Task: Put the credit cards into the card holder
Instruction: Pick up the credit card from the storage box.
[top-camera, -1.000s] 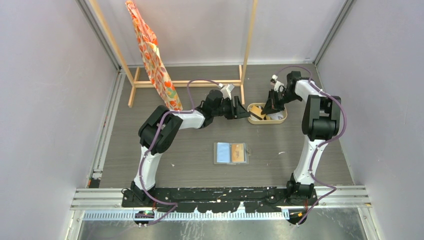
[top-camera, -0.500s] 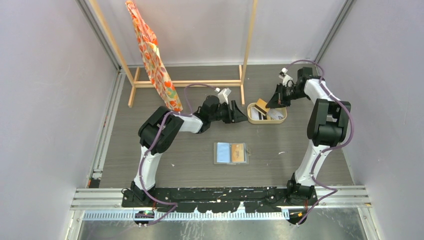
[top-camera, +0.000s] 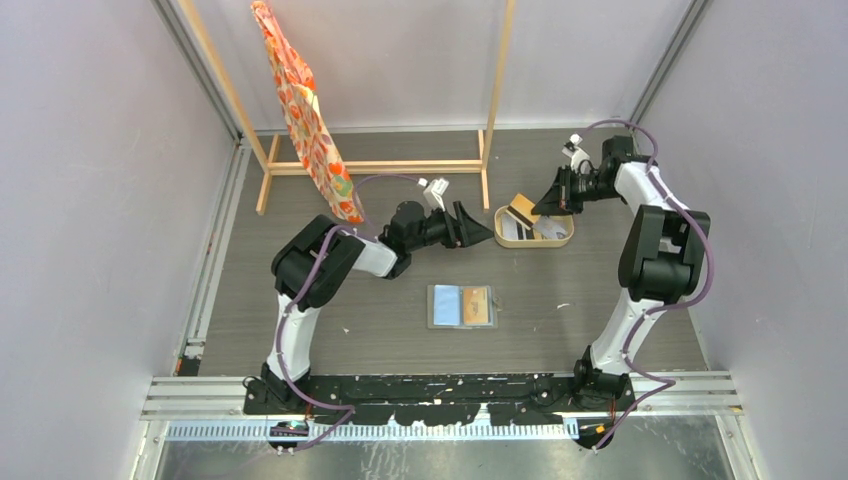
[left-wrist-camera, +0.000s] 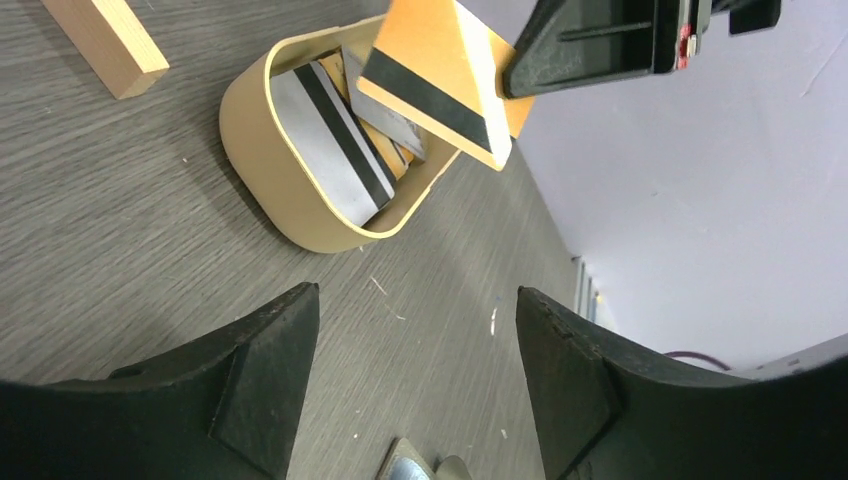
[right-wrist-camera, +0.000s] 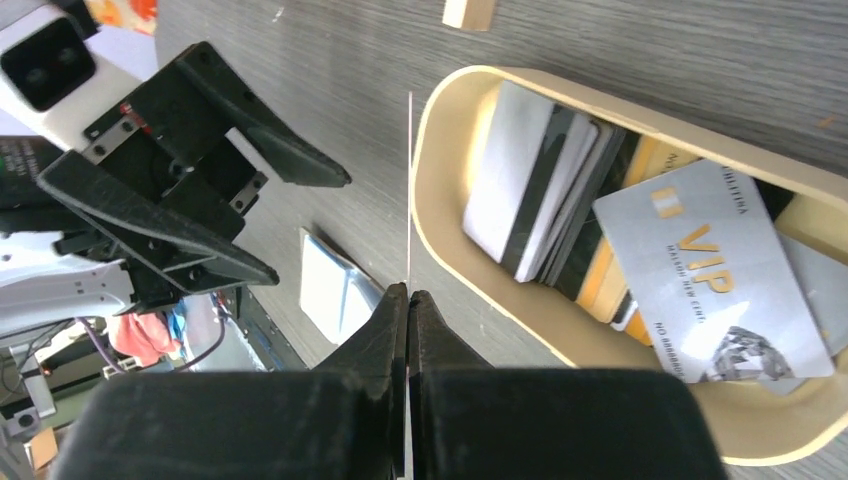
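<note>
Thin orange dark-striped credit card (left-wrist-camera: 432, 70): our right tool (right-wrist-camera: 408, 298) pinches it above the oval beige tray (left-wrist-camera: 262, 140); our left tool (left-wrist-camera: 415, 305) stands open.

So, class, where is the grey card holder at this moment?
In the top view, the card holder lies open at mid-table, roughly midway between left and right. Its nearest neighbour, the beige tray, sits farther back and slightly to the right.
</note>
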